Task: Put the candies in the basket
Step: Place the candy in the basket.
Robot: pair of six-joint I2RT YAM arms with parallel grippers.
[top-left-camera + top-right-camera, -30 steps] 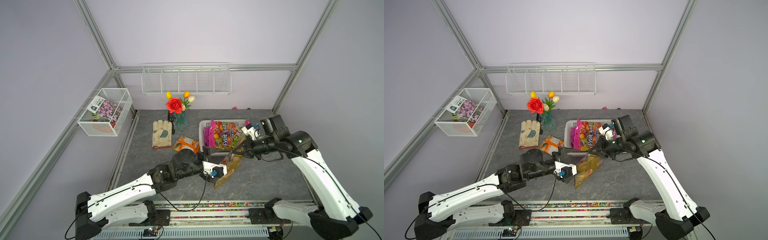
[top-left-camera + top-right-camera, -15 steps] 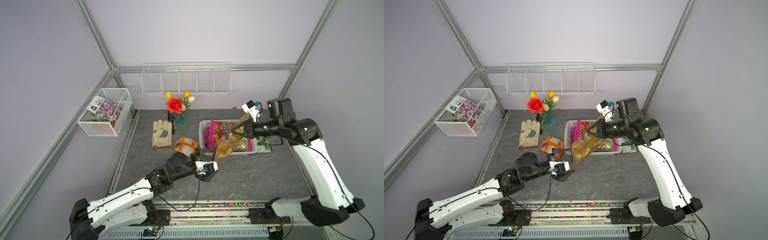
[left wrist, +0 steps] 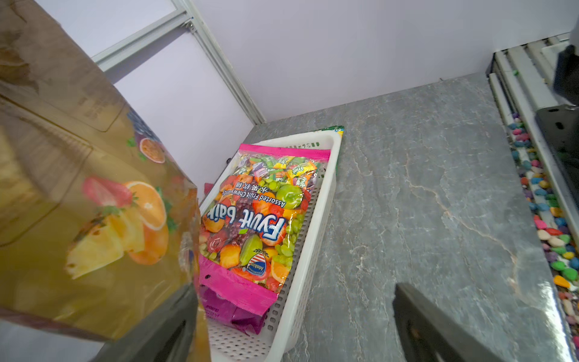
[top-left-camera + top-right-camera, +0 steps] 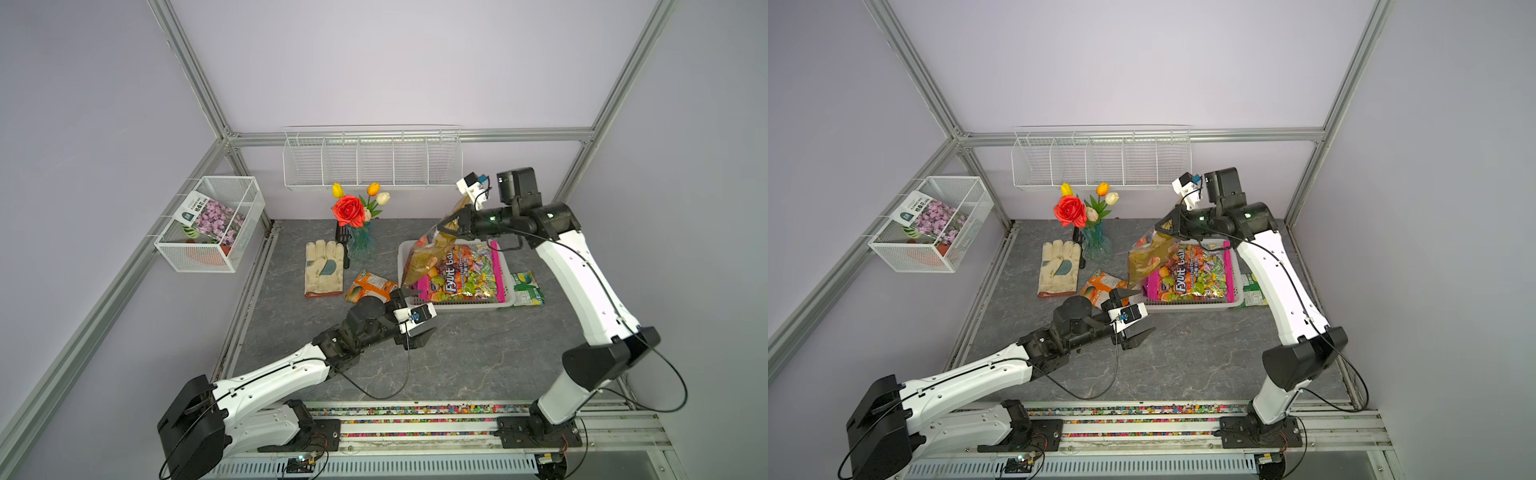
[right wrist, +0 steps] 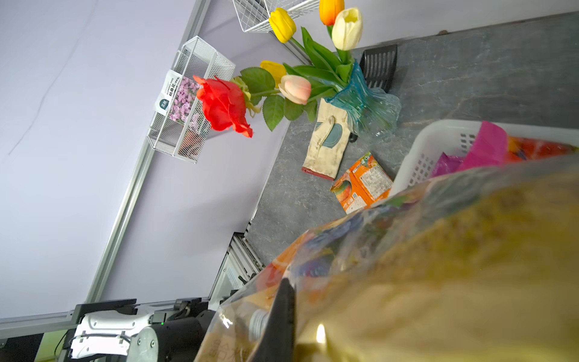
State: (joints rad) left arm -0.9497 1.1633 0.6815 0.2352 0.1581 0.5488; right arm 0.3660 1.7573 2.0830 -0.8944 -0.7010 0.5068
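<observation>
Right claw (image 4: 446,224) pinches the gold bag (image 4: 428,257) by its top, dangling it over the basket (image 4: 469,306) edge; left claw (image 4: 411,316) spread wide, empty.

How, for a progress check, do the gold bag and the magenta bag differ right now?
The gold bag hangs tilted from the shut right gripper; the magenta bag lies flat, ungripped. The magenta bag rests inside the basket; the gold bag dangles over one end of it. Both are glossy, fruit-printed candy bags.
</observation>
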